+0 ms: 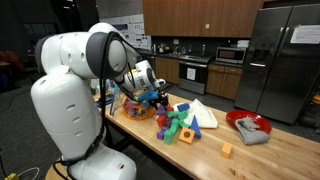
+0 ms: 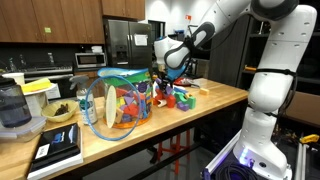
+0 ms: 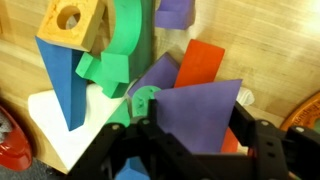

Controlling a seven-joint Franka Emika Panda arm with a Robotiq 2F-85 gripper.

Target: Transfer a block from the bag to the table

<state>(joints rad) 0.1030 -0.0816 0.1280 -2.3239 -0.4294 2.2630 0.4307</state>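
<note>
My gripper [image 3: 190, 138] is shut on a purple block [image 3: 196, 112], held just above a pile of loose blocks [image 3: 120, 60] on the wooden table [image 3: 25, 45]. In both exterior views the gripper [image 1: 155, 96] [image 2: 166, 84] hangs low between the bag and the pile [image 1: 180, 122] [image 2: 178, 97]. The clear plastic bag [image 2: 114, 105] with a bluish rim lies on its side on the table [image 2: 205, 108], full of multicoloured blocks. In an exterior view the bag [image 1: 133, 106] is partly hidden behind my arm.
The pile holds a blue wedge [image 3: 64, 85], a wooden block with a hole [image 3: 74, 24], a green arch [image 3: 126, 40], a red block [image 3: 200, 65] and a white cloth [image 3: 55, 128]. A red bowl with grey cloth [image 1: 248, 126] and a small orange block [image 1: 226, 150] lie further along the table.
</note>
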